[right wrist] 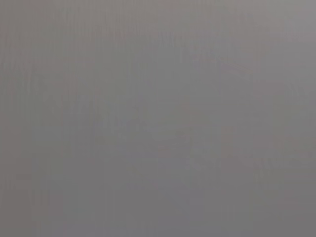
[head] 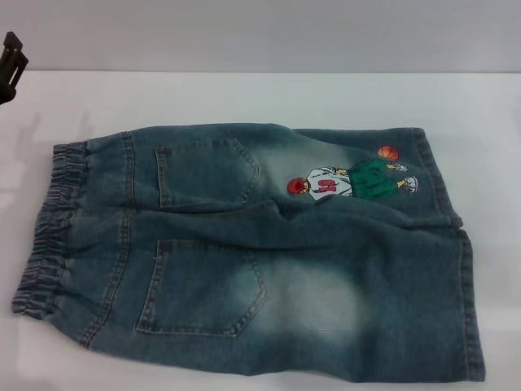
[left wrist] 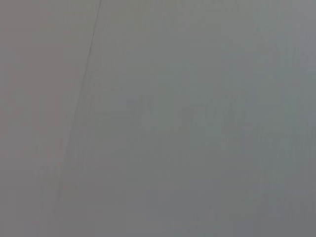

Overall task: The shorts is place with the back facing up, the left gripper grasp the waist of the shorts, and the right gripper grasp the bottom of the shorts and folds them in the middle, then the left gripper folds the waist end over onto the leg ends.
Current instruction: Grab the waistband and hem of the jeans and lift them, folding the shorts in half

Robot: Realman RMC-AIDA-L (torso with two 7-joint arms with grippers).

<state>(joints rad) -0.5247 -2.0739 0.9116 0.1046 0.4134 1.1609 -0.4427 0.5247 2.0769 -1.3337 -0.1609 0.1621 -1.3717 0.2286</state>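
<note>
The shorts [head: 269, 252] lie flat and unfolded on the white tabletop [head: 244, 98], back pockets up, the waist [head: 50, 228] at the left and the leg ends [head: 460, 269] at the right. Farther back, at the left edge, the left end effector [head: 10, 61] hangs clear of the cloth; whether it is spread I cannot tell. Both wrist views show only plain grey.

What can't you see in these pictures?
- Left end effector: cut off by the head view's left edge.
- Right end effector: in no view.
- Both wrist views: only plain grey.
- Shorts: front side hidden underneath, against the table.
</note>
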